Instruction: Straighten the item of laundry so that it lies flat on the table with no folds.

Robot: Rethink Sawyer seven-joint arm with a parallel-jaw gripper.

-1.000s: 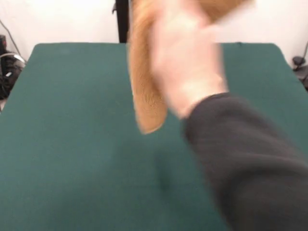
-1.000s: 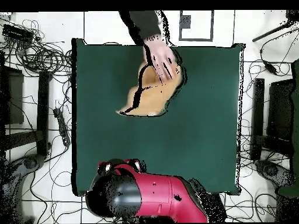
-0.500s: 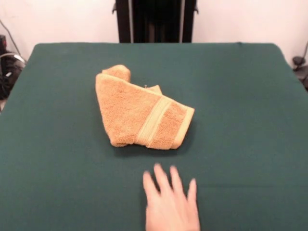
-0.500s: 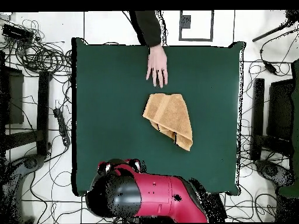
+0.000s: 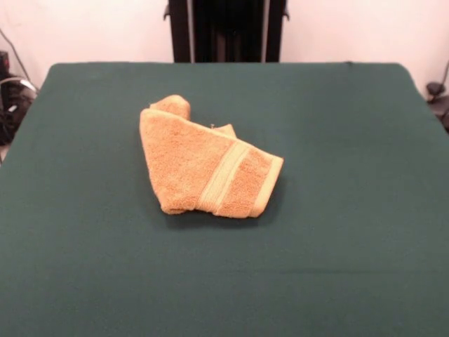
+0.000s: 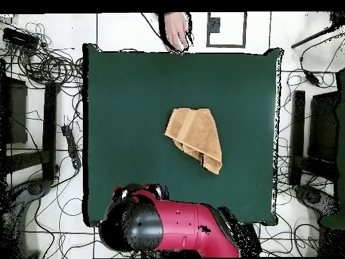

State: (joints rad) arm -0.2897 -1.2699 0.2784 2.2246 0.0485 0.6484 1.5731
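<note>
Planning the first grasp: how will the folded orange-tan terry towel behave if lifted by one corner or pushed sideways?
The folded orange-tan terry towel probably hangs limp when lifted; its layers already slump over each other. Pushed, it likely bunches rather than slides, since looped pile lies on the dark green cloth-covered table. It looks light and not fragile.

Robot arm (image 6: 168, 229): red shell, black round joint.

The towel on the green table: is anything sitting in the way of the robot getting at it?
Nothing visible. The towel lies folded alone on the table, with bare cloth all around. A person's hand is at the table's edge, apart from it. The pincer itself is not in the front view.
</note>
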